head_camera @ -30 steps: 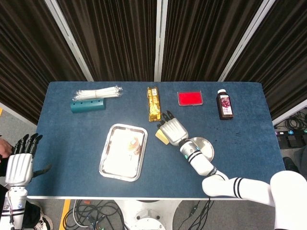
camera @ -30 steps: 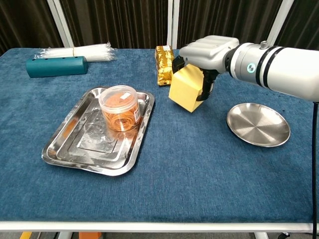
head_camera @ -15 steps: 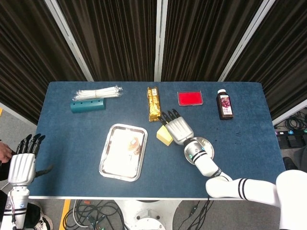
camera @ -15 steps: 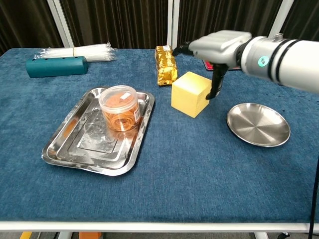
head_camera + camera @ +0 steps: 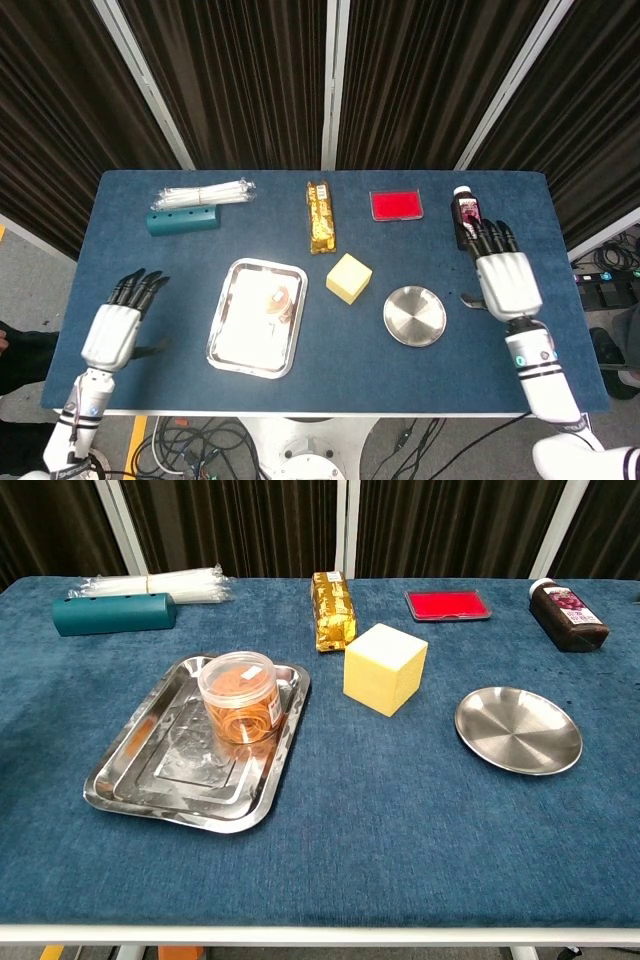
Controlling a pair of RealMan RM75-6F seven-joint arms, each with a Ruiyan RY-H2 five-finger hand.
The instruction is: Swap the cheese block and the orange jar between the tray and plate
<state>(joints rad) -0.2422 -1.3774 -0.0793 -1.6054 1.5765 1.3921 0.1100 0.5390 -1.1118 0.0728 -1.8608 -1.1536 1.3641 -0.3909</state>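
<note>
A yellow cheese block [image 5: 385,668] sits on the blue table [image 5: 400,820] between the tray [image 5: 130,780], which holds the orange jar [image 5: 239,696], and the bare plate [image 5: 518,729]. Both the left hand [image 5: 118,326] and right hand [image 5: 506,278] hover with fingers seemingly spread, holding nothing.

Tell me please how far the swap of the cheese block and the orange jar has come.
Done: the cheese block is off the plate and stands on the table between tray and plate. In hand: nothing; the left robot hand and right robot hand are both open, away from the objects. Left: the orange jar sits in the tray and must go to the plate, then the cheese into the tray.
</note>
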